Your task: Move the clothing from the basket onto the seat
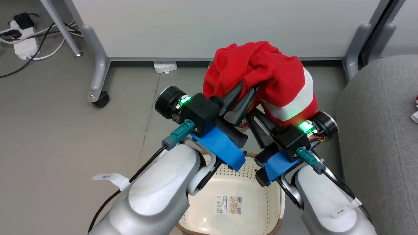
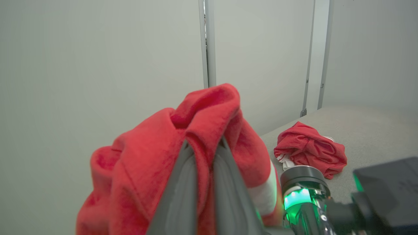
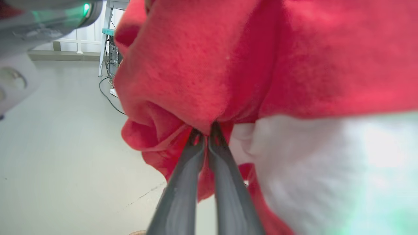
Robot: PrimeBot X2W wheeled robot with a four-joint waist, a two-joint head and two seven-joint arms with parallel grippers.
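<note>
A red garment with a white stripe, the clothing (image 1: pixel 261 75), hangs bunched in the air above and beyond the basket (image 1: pixel 267 182). My left gripper (image 1: pixel 249 86) is shut on a fold of it from the left; its fingers pinch the fabric in the left wrist view (image 2: pixel 205 143). Under the bundle, my right gripper (image 1: pixel 250 114) is shut on the clothing, its fingertips nipping red cloth (image 3: pixel 205 130). The cream basket shows a bare bottom with a label. The grey seat (image 1: pixel 375 130) lies to the right, with another red garment (image 2: pixel 310 150) lying on it.
A white partition on grey caster legs (image 1: pixel 98 98) stands just behind the bundle. A power strip with cables (image 1: pixel 23 42) lies on the floor at the far left. Grey floor spreads to the left of the basket.
</note>
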